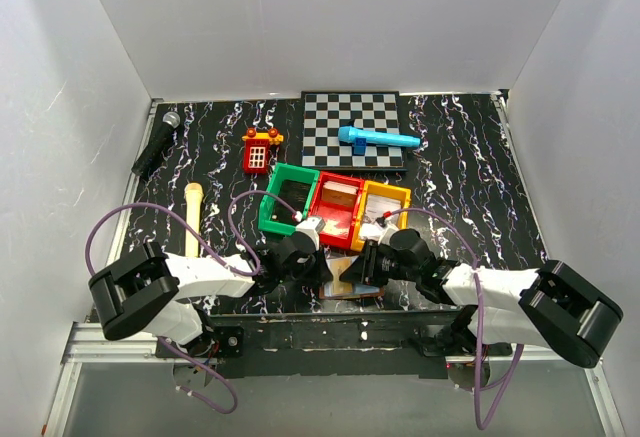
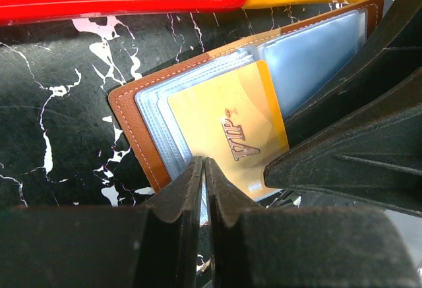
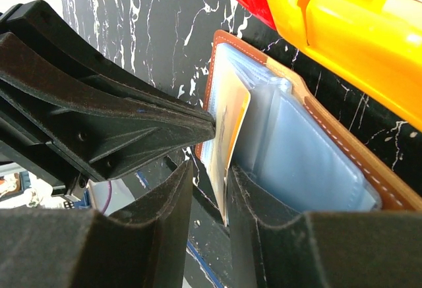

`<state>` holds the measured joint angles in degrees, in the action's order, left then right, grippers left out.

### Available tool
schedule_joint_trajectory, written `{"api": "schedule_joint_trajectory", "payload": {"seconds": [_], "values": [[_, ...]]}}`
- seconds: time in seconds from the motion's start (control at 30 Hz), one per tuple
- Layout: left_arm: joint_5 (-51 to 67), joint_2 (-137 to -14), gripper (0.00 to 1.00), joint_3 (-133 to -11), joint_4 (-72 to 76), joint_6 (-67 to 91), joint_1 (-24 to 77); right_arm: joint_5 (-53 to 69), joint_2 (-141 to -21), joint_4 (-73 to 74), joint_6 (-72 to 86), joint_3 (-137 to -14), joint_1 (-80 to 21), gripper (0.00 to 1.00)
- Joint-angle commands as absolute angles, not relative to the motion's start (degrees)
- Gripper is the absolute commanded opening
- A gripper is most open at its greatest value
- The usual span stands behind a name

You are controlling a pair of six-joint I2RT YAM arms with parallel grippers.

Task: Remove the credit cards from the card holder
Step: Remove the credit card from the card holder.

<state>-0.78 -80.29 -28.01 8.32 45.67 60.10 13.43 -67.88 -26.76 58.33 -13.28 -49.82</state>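
The card holder [image 1: 352, 287] lies open at the near table edge, brown leather [image 2: 132, 123] with pale blue pockets [image 3: 316, 163]. One of the credit cards, gold and printed VIP [image 2: 231, 130], sticks partway out of a pocket; its edge [image 3: 227, 130] stands between the fingers of my right gripper [image 3: 211, 169] and rests against the right finger. A gap shows beside the left finger. My left gripper [image 2: 204, 163] is shut, its tips against the face of the gold card. In the top view both grippers [image 1: 325, 270] [image 1: 362, 267] meet over the holder.
Green [image 1: 290, 197], red [image 1: 338, 207] and orange [image 1: 385, 207] bins stand just behind the holder. Further back are a checkerboard [image 1: 330, 132] with a blue toy microphone [image 1: 378, 138], a red toy [image 1: 260, 152], a black microphone [image 1: 157, 142] and a wooden stick [image 1: 192, 219].
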Motion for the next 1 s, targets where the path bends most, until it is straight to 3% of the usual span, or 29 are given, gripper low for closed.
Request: {"api": "schedule_joint_trajectory", "payload": {"seconds": [0.0,0.97], "values": [[3.1,-83.4,0.06,-26.8,5.5,44.2,60.9,18.0,-68.9,-35.0,59.5,-15.0,-50.4,0.35],[0.8,-82.5,0.05,-26.0,3.8,46.8,60.8,15.2,-63.5,-28.3,58.3,-14.3,-50.4,0.31]]}}
